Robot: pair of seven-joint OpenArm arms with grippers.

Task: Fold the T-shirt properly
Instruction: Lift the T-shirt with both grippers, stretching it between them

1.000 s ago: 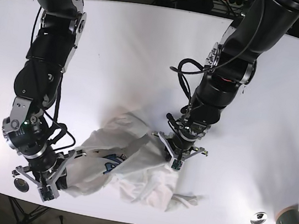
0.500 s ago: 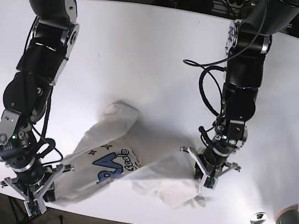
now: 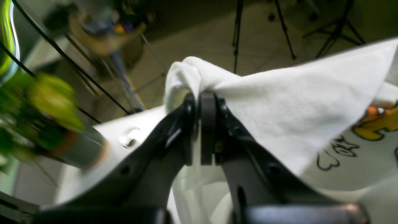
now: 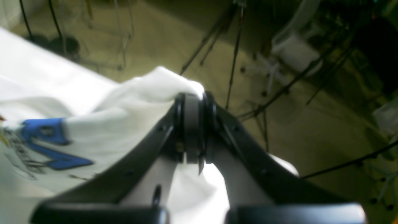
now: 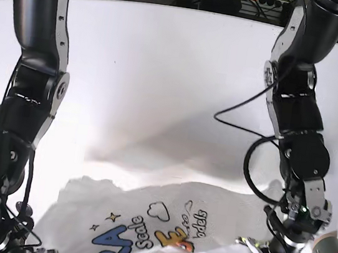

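The white table (image 5: pixel 164 69) is seen bare across its far half, where a second earlier the arms reached in over its middle. The T-shirt (image 5: pixel 161 226), bunched in a heap then, is now held up in the air between the grippers with its printed lettering in view. The left gripper (image 3: pixel 200 102) has been raised well above the table, its jaws pressed together on a fold of the T-shirt. The right gripper (image 4: pixel 191 102) has been raised as well, jaws likewise clamped on cloth.
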